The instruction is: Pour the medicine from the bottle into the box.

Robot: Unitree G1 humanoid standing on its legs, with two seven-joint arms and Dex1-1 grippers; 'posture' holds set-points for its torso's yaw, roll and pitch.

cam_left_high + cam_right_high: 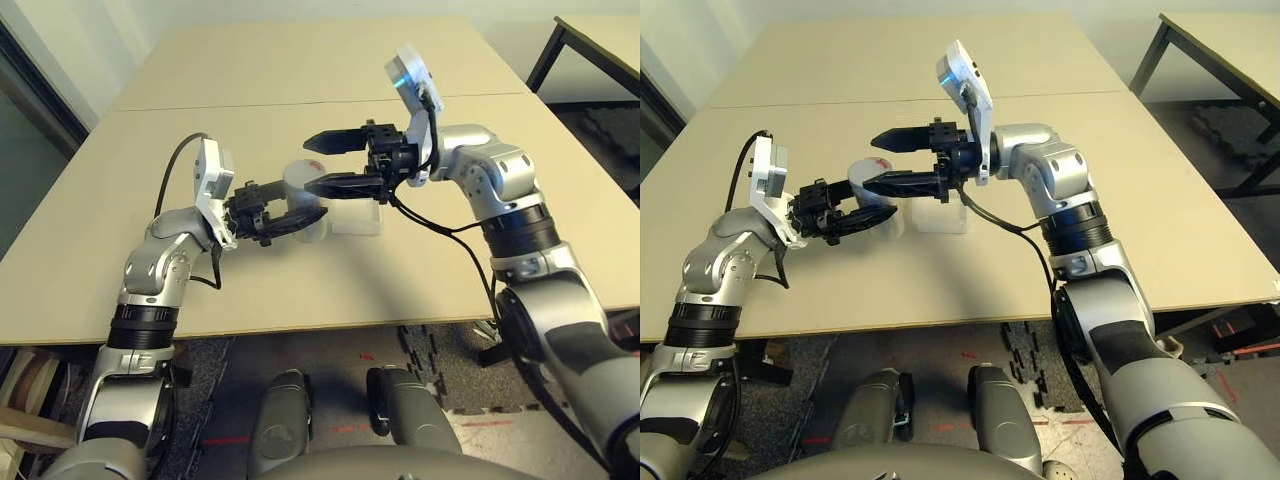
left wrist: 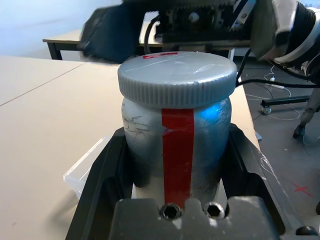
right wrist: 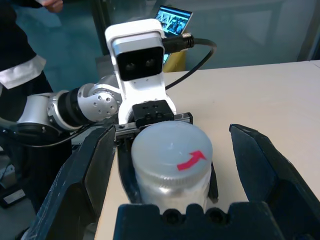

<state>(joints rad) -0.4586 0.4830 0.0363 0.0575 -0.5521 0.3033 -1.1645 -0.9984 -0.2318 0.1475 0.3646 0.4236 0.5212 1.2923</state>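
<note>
On the bench (image 1: 120, 180), near its middle, the left gripper (image 1: 300, 217) has its jaws clamped on the bottle (image 2: 176, 125), held upright above the surface. The right gripper (image 3: 175, 165) has its jaws wide apart, one on each side of the cap (image 3: 172, 150), not touching. The left eye view shows the clear box (image 2: 85, 167) just to the right of the bottle.

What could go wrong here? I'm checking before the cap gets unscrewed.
1. The right pincer stands open around the cap; closing off-centre could slip on it.
2. The left pincer holds the bottle above the table, so twisting might turn it in the grip.
3. The box sits just to the right; a dropped bottle might knock it.
</note>
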